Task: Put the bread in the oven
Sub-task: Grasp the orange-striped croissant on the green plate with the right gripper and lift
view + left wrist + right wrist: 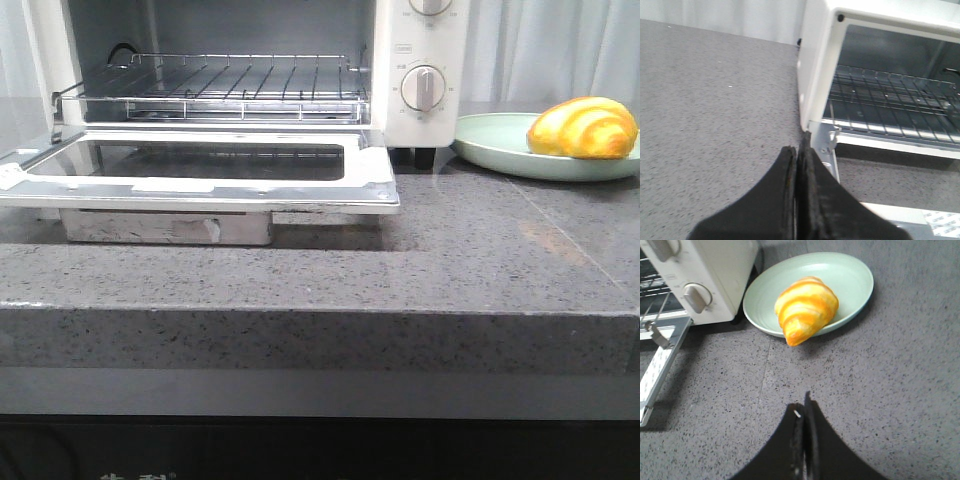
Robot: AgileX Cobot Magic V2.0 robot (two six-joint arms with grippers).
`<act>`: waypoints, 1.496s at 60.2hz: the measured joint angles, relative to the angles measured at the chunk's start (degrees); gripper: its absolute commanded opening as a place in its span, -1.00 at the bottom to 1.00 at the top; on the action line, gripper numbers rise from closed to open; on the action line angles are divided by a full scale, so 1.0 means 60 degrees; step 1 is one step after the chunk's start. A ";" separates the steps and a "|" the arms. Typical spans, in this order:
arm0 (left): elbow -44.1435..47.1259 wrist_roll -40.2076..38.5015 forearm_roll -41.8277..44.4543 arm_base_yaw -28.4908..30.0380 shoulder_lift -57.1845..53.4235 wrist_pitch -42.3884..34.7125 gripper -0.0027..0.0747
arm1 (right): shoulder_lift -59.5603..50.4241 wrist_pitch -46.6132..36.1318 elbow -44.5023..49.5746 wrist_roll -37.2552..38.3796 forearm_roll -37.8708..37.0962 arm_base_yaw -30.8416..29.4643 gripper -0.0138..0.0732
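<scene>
The bread lies on a pale green plate on the grey tabletop, just right of the oven, whose door hangs open over the bare wire rack. The right end effector, fingers pressed together and empty, hovers near the bread, apart from it. The left end effector, likewise closed, sits by the oven's left corner.

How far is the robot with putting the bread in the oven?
Done: the white toaster oven has its glass door dropped open, wire rack bare. In hand: nothing; the left end effector and the right end effector are both shut, empty. Left: the golden striped bread lies on the pale green plate.
</scene>
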 measured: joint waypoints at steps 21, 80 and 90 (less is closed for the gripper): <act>0.0241 0.0000 0.0122 0.0138 -0.0333 0.0080 -0.98 | 0.3786 -0.0361 -0.2279 0.0438 0.0000 0.0000 0.54; 0.0241 0.0000 0.0126 0.0162 -0.0333 0.0080 -0.98 | 0.9868 0.1170 -0.6623 0.0599 0.1080 -0.0370 -0.17; 0.0241 0.0000 0.0126 0.0162 -0.0333 0.0080 -0.98 | 0.9739 0.1185 -0.6623 0.0574 0.1080 -0.0370 -0.26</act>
